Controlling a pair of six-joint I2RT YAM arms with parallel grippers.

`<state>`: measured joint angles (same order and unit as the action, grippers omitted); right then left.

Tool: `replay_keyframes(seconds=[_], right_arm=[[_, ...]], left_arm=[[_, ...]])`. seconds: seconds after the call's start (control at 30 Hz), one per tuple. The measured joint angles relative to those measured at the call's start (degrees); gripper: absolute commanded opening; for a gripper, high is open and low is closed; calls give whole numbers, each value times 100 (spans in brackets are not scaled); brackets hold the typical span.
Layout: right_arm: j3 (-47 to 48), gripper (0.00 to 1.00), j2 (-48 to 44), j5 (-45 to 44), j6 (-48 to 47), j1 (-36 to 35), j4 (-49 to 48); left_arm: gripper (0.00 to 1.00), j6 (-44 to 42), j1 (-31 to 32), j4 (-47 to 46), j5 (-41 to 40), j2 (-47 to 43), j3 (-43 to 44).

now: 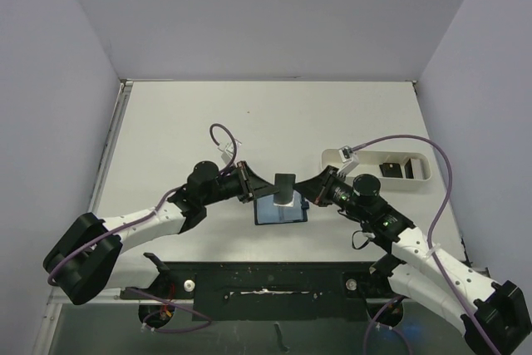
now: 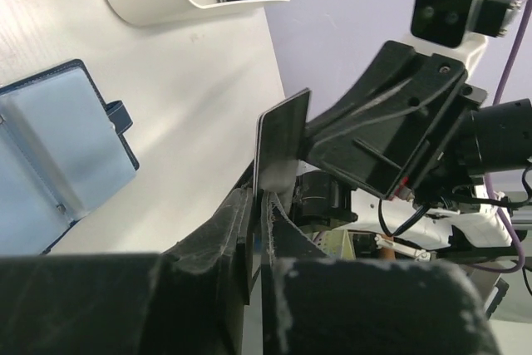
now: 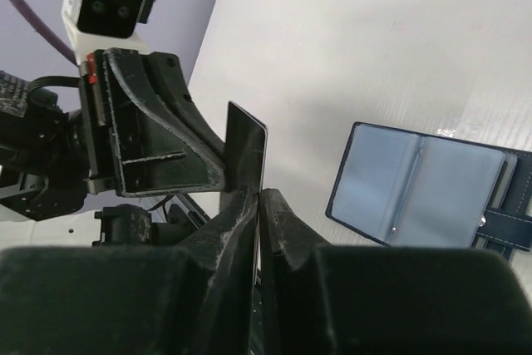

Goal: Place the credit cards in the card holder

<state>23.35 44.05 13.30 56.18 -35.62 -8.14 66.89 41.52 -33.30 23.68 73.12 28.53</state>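
Observation:
A dark credit card (image 1: pixel 284 186) is held roughly flat in the air just above the open navy card holder (image 1: pixel 280 213), whose light blue pockets face up. My left gripper (image 1: pixel 268 186) and right gripper (image 1: pixel 301 192) meet at this card from either side. In the left wrist view the card (image 2: pixel 281 151) rises from between my closed left gripper (image 2: pixel 259 199), with the card holder (image 2: pixel 50 155) at the left. In the right wrist view the card (image 3: pixel 247 151) is pinched in my right gripper (image 3: pixel 259 195), with the card holder (image 3: pixel 424 184) at the right.
A long white tray (image 1: pixel 332 158) lies at the right of the table with more dark cards (image 1: pixel 391 170) in it. It also shows in the left wrist view (image 2: pixel 150 2). Grey walls enclose the table on three sides.

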Motion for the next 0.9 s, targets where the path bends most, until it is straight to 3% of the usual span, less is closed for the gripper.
replay_keyframes(seconds=[0.13, 0.5, 0.7, 0.83, 0.9], right_arm=[[-2, 28, 153, -52, 39, 0, 9], [-236, 30, 345, 42, 382, 4, -380], [-306, 49, 387, 295, 654, -7, -671], [-326, 47, 522, 409, 828, -9, -942], [-378, 40, 627, 446, 933, -4, -1102]], left_arm=[[0, 20, -26, -140, 85, 24, 0], [0, 232, -114, -540, 249, 291, -83], [0, 490, -203, -981, 315, 293, -343], [0, 603, -234, -1147, 315, 291, -439], [0, 623, -243, -1185, 317, 291, -461]])
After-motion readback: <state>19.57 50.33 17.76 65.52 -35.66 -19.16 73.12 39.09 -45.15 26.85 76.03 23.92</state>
